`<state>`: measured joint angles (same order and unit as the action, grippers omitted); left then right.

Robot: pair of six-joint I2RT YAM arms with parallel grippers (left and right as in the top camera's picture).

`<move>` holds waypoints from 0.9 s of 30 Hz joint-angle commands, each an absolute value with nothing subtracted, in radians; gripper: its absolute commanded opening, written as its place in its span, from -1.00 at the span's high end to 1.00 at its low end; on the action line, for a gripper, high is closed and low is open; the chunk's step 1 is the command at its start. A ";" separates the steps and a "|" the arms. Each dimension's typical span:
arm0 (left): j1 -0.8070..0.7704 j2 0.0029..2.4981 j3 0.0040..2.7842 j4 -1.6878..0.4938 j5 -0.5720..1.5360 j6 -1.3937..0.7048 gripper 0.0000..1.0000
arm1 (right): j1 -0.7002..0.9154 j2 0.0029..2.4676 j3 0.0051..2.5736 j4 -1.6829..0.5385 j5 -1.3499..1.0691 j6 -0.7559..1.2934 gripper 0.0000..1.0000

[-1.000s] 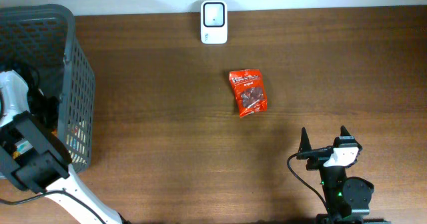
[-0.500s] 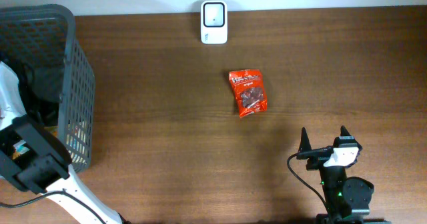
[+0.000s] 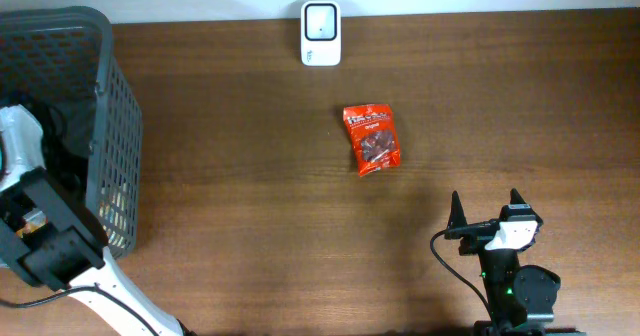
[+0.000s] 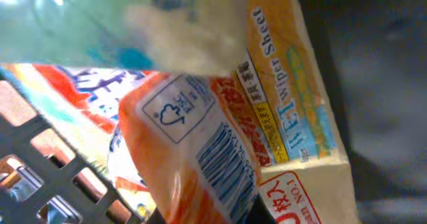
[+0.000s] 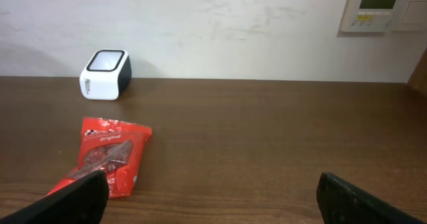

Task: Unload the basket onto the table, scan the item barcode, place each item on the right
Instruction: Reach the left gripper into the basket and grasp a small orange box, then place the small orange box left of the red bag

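Orange, glossy film fills the left wrist view: a soft wet-wipe pack (image 4: 220, 137) held between the left gripper's fingertips in the grey mesh basket (image 3: 112, 106), its barcode (image 4: 225, 169) facing the camera on a crinkled, curved face. The left gripper is down inside the basket and its dark fingertips show at the bottom edge of the view, clamped on the pack. To lift well, I judge it should pinch a firm edge clear of the stripes — keeping the film flat for the white, boxy scanner (image 3: 321, 33). The right gripper (image 3: 485, 201) stands wide open and empty, well apart from 1 red foil snack pouch (image 3: 372, 139) on the wooden table (image 3: 250, 206).
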<state>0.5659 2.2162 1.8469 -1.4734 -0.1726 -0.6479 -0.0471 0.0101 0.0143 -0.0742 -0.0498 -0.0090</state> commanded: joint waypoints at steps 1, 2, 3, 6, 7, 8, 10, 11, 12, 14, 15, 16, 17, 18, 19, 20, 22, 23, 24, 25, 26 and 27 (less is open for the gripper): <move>0.572 2.204 2.062 -1.567 -0.149 -0.634 1.00 | -0.053 0.004 0.006 -0.075 -0.055 -0.015 -0.97; 0.571 2.204 2.145 -1.608 -0.126 -0.620 1.00 | -0.053 0.004 0.006 -0.075 -0.055 -0.014 -0.97; 0.569 2.204 2.300 -1.649 -0.045 -0.565 1.00 | -0.053 0.004 0.006 -0.075 -0.055 -0.015 -0.97; 0.550 2.192 2.590 -1.689 0.246 -0.354 1.00 | -0.053 0.004 0.006 -0.075 -0.055 -0.015 -0.97; 0.534 2.179 2.664 -1.687 0.302 -0.323 1.00 | -0.053 0.004 0.006 -0.075 -0.055 -0.015 -0.98; 0.513 2.162 2.739 -1.684 0.303 -0.323 1.00 | -0.053 0.004 0.006 -0.075 -0.055 -0.015 -0.97; 0.461 2.126 2.864 -1.681 0.304 -0.296 1.00 | -0.053 0.004 0.006 -0.075 -0.055 -0.014 -0.97; 0.431 2.108 2.913 -1.683 0.304 -0.288 1.00 | -0.053 0.004 0.006 -0.075 -0.055 -0.015 -0.97; 0.382 2.085 2.965 -1.687 0.304 -0.285 1.00 | -0.053 0.004 0.006 -0.075 -0.055 -0.014 -0.97; 0.273 2.056 2.983 -1.688 0.323 -0.270 1.00 | -0.053 0.004 0.006 -0.075 -0.055 -0.014 -0.97; 0.200 2.055 2.978 -1.688 0.361 -0.223 1.00 | -0.053 0.004 0.006 -0.075 -0.055 -0.015 -0.97; 0.119 2.056 2.952 -1.688 0.374 -0.192 1.00 | -0.053 0.004 0.006 -0.075 -0.055 -0.015 -0.97; 0.047 2.057 2.917 -1.688 0.370 -0.177 1.00 | -0.053 0.004 0.006 -0.075 -0.055 -0.015 -0.97; -0.036 2.059 2.859 -1.688 0.350 -0.162 1.00 | -0.053 0.004 0.006 -0.075 -0.055 -0.014 -0.97; -0.104 2.062 2.803 -1.686 0.313 -0.162 1.00 | -0.053 0.004 0.006 -0.075 -0.055 -0.015 -0.97; -0.175 2.066 2.724 -1.675 0.258 -0.162 1.00 | -0.053 0.004 0.006 -0.075 -0.055 -0.014 -0.97; -0.286 2.066 2.573 -1.638 0.220 -0.163 1.00 | -0.053 0.004 0.006 -0.075 -0.055 -0.015 -0.97; -0.325 2.066 2.511 -1.609 0.220 -0.163 1.00 | -0.053 0.004 0.006 -0.075 -0.055 -0.014 -0.97; -0.392 2.066 2.379 -1.513 0.191 -0.163 1.00 | -0.053 0.004 0.006 -0.075 -0.055 -0.014 -0.97; -0.424 2.066 2.299 -1.446 0.151 -0.163 0.86 | -0.053 0.004 0.006 -0.075 -0.055 -0.015 -0.97; -0.442 2.066 2.248 -1.404 0.128 -0.163 0.73 | -0.053 0.004 0.006 -0.075 -0.055 -0.015 -0.97; -0.463 2.066 2.179 -1.348 0.105 -0.163 0.70 | -0.053 0.004 0.006 -0.075 -0.055 -0.014 -0.97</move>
